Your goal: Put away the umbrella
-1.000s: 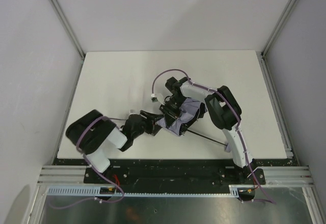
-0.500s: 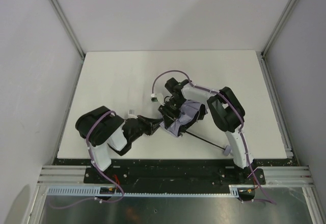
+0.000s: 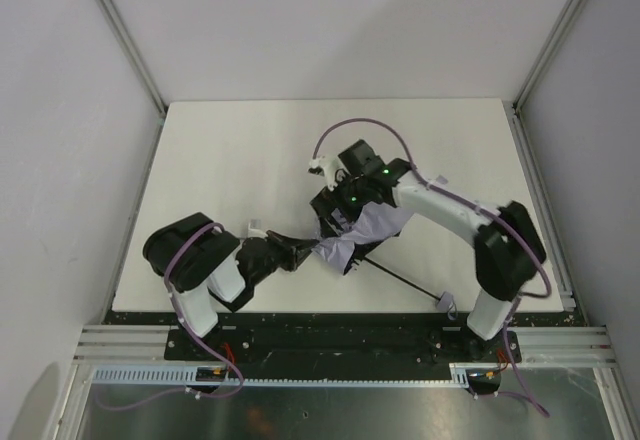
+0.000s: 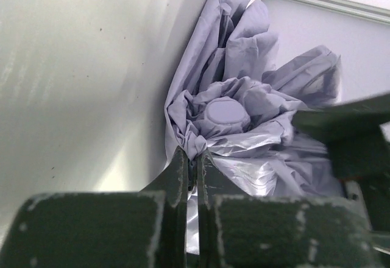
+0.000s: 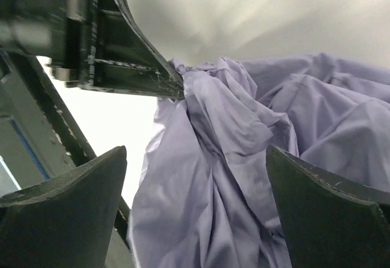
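**Compact lavender-grey fabric umbrella (image 3: 362,232) lying half-bundled near the middle of the flat white desk (image 3: 230,150), one claw pinching it and the other spread above it.**

Its crumpled canopy (image 4: 244,116) sits near desk centre. The thin black shaft (image 3: 400,275) runs out toward 4 o'clock to the small pale handle (image 3: 446,303) by the right arm's base. At the canopy's 9 o'clock edge the left claw (image 3: 305,251) is clamped fully together on a fold of cloth, likely pinning the loose fabric so it can be gathered rather than slide about. The right claw (image 3: 335,207) hangs over the canopy's 12 o'clock side, fingers spread wide and gripping nothing (ready, I judge, for a fresh hold). No sleeve, bag or stand shows in any view, so where the umbrella should go cannot be told.
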Tool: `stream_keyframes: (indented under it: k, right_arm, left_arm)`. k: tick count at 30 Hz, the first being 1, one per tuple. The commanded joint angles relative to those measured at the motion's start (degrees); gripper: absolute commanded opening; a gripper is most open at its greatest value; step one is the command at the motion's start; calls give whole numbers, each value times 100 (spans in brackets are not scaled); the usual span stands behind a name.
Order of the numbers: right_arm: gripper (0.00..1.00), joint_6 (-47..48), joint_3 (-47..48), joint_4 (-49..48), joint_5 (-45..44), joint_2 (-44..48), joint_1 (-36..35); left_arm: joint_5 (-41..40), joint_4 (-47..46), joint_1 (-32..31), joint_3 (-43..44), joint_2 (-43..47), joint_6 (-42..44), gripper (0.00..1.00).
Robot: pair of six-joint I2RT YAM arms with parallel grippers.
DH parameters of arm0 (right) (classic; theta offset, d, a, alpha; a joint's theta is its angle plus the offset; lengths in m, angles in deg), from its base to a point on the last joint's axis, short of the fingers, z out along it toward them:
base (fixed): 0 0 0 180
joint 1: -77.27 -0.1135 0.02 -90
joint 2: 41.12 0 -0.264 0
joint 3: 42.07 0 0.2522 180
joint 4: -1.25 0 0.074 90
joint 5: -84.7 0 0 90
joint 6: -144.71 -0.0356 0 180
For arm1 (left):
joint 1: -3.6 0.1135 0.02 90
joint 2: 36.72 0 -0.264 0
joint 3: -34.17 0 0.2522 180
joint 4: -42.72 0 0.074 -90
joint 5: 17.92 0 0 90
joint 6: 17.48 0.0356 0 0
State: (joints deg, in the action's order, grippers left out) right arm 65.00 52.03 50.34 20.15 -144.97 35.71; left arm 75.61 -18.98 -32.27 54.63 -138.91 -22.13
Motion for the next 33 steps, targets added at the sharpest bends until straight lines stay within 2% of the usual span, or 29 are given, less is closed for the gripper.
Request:
stream_keyframes:
  k: [1, 4, 6, 10, 13, 15, 18, 22, 25, 27, 28, 30, 31, 33]
  right_arm:
    - [99, -755, -303, -295, -886, 1228, 35]
    - [99, -953, -536, -502, -584, 1641, 113]
    - [99, -946, -637, -492, -992, 1847, -25]
    - [99, -701, -1068, -915, -2122, 2377, -860]
    - [99, -643, -1198, -1373, -2477, 2647, -1098]
    - [99, -998, -1146, -1758, -1977, 2687, -601]
    - [97, -1962, -806, -2345, 245, 2373, 474]
    - [98, -2630, -666, -3478, 1826, 2089, 441]
    - [99, -3551, -659, -4762, 2018, 1952, 109]
    - [99, -4689, -648, -6207, 2210, 1771, -105]
    - [99, -5166, -645, -6913, 2183, 1710, -176]
    - [99, -5745, -638, -7722, 1955, 1708, -216]
    - [99, -5720, -579, -7724, 1797, 1753, -201]
    - [99, -4880, -391, -6286, 1344, 1980, -260]
  left_arm:
    - [-19, -48, 6, -82, 136, 98, 0]
    - [37, -41, -1, -87, 243, 117, 0]
    - [70, -31, -5, -93, 347, 95, 0]
    - [131, 132, -11, -99, 572, 67, 0]
    - [141, 262, -21, -81, 668, 109, 0]
    - [179, 300, -28, -61, 657, 143, 0]
    - [197, 311, -40, -59, 614, 191, 0]
    - [130, 313, -61, -140, 639, 295, 0]
    - [58, 315, -84, -157, 664, 392, 0]
    - [90, 320, -92, -131, 606, 390, 0]
    - [102, 321, -93, -119, 596, 388, 0]
    - [103, 317, -112, -124, 598, 387, 0]
    - [95, 319, -117, -133, 610, 386, 0]
    - [91, 319, -122, -142, 645, 349, 0]
